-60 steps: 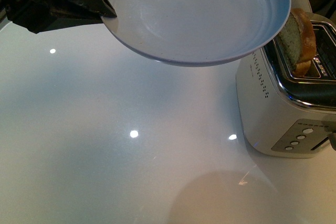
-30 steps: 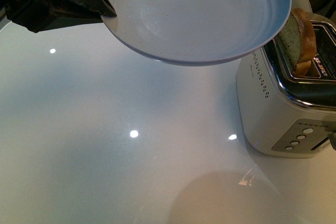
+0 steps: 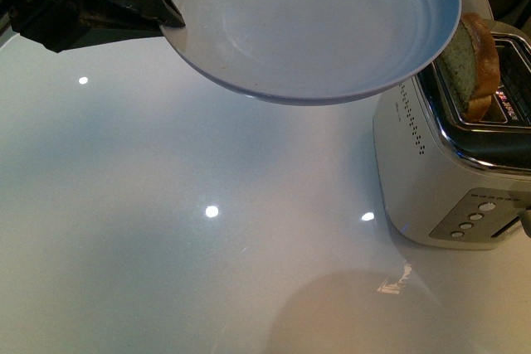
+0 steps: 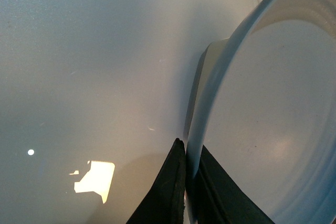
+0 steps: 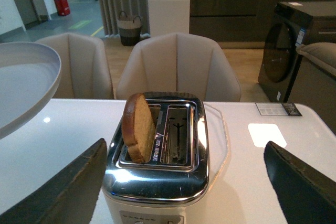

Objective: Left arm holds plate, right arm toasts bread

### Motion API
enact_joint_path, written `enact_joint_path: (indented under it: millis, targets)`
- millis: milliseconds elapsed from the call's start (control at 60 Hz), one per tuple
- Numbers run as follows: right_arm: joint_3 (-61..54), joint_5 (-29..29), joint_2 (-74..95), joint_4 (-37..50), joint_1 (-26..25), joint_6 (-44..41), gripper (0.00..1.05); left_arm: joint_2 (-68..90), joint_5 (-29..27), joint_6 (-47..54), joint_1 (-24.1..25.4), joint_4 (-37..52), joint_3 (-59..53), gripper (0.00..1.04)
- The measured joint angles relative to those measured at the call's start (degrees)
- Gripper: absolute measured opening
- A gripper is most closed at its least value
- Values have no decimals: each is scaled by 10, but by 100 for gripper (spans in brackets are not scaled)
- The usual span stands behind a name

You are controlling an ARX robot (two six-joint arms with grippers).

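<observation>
My left gripper [image 3: 170, 21] is shut on the rim of the pale blue-grey plate [image 3: 311, 22], holding it up above the white table, tilted, beside the toaster. In the left wrist view the gripper [image 4: 188, 153] pinches the plate [image 4: 268, 108] edge between two black fingers [image 4: 170, 182]. The bread [image 3: 469, 64], a brown-crusted slice, stands upright in one slot of the toaster [image 3: 452, 163], sticking well out of it. Seen from the right wrist, the bread [image 5: 139, 128] leans in one slot of the toaster [image 5: 157, 182]; my right gripper [image 5: 189, 182] is open, its fingers [image 5: 68, 187] wide on either side, holding nothing.
The glossy white table [image 3: 207, 230] spreads below the plate with light glints. The toaster's buttons [image 3: 473, 220] face me at the right edge. Beyond the table stand two beige chairs [image 5: 178, 64], and a dark appliance [image 5: 291, 51] is further back.
</observation>
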Motion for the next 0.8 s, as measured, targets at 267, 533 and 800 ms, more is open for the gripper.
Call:
enact_joint_path:
  millis: [267, 533, 800]
  targets:
    - [0, 0, 0, 0, 0, 0, 96, 0, 0, 0, 0, 0, 0, 3]
    - [0, 0, 0, 0, 0, 0, 96, -7, -27, -59, -1, 178, -41, 3]
    - [0, 0, 0, 0, 0, 0, 96, 3, 31, -53, 68, 176, -40, 3]
